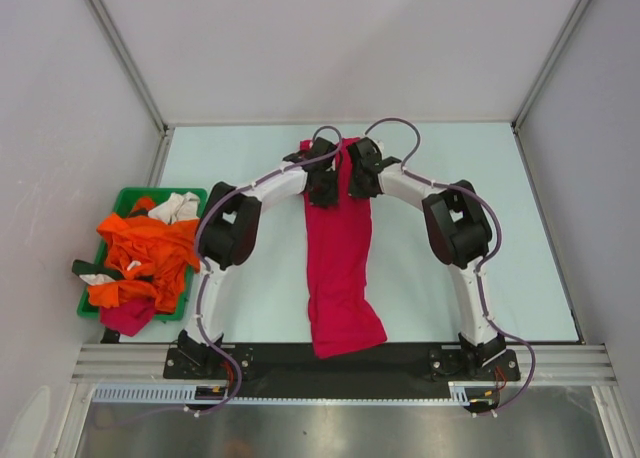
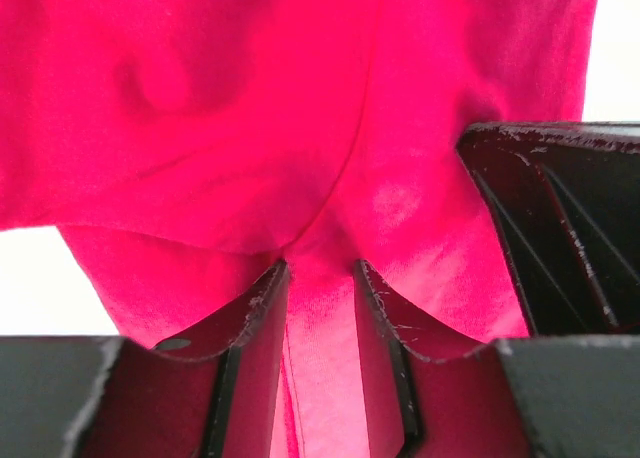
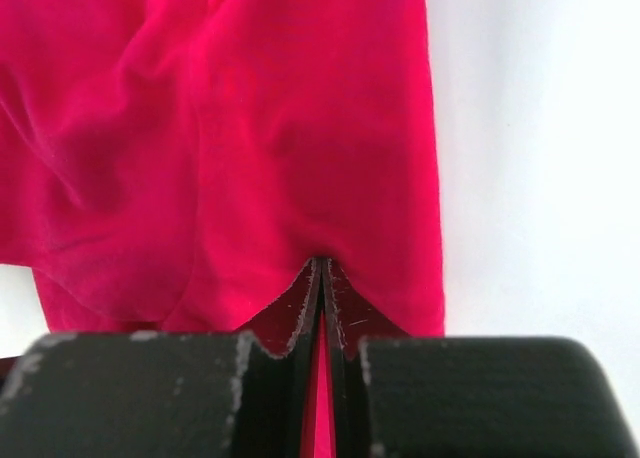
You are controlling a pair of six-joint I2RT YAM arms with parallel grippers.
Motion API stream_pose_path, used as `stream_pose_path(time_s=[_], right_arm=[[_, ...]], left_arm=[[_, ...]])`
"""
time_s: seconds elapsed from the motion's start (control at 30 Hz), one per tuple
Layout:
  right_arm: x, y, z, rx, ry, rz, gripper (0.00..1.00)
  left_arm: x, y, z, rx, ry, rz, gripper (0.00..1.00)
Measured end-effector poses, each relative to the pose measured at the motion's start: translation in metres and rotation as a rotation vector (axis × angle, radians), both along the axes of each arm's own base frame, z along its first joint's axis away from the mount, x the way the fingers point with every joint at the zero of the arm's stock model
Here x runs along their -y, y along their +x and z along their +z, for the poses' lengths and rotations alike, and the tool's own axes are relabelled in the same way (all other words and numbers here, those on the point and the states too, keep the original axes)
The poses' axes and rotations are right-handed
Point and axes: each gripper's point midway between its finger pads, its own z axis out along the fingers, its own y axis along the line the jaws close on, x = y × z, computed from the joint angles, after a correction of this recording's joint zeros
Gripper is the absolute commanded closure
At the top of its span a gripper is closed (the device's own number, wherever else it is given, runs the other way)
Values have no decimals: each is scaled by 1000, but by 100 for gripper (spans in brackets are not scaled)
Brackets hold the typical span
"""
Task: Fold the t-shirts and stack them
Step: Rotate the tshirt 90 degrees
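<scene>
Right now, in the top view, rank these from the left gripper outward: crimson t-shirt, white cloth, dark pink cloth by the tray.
1. crimson t-shirt: under the left gripper, mid-table.
2. white cloth: to the left, at the green tray's far right corner.
3. dark pink cloth: farthest, spilling over the tray's near end.

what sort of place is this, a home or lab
Most likely a robotics lab cell: white panels wall in a pale table, left arm and right arm bolted to a metal rail, a green tray holds t-shirts.

Robot lab test cell, pretty clearly
White panels (image 1: 340, 38) boxed in the table (image 1: 520, 238); aluminium rail (image 1: 120, 361) ran along 6 o'clock.
</scene>
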Motion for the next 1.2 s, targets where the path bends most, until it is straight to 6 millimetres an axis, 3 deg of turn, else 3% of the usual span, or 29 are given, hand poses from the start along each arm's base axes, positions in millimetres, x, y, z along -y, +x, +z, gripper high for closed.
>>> stream_pose_path(time_s=[0.27,0.47,0.7,0.83,0.87,0.9,0.97,1.0,1.07,1.1,1.13,1.2], right_arm=[[3,18,-3,-67,68,-4,93],[18,51,-3,-84,129,-47,92],[26,73,-3,-95,181,-68,92],[24,80,-2,-87,194,-63,89],[24,80,-2,-85,192,-63,86],[24,80,-2,-80,189,-61,72],[22,77,1,-46,179,-61,55],[24,71,6,-23,158,-61,37],[33,50,17,-12,103,-70,14],[37,40,27,-2,77,-71,10],[39,30,39,14,58,-69,8],[42,9,70,61,35,-65,10]], left_arm=[[-2,18,-1,-77,-23,16,62],[-1,49,1,-104,-63,24,60],[-10,66,1,-121,-123,41,59],[-16,76,3,-114,-153,51,65],[-18,78,3,-111,-154,55,65],[-20,80,3,-108,-152,59,62],[-25,84,4,-83,-138,73,58],[-30,82,8,-70,-121,82,50],[-41,73,18,-46,-65,100,37],[-48,68,30,-20,-36,109,25],[-54,61,43,10,-11,120,20],[-65,41,74,73,24,134,22]])
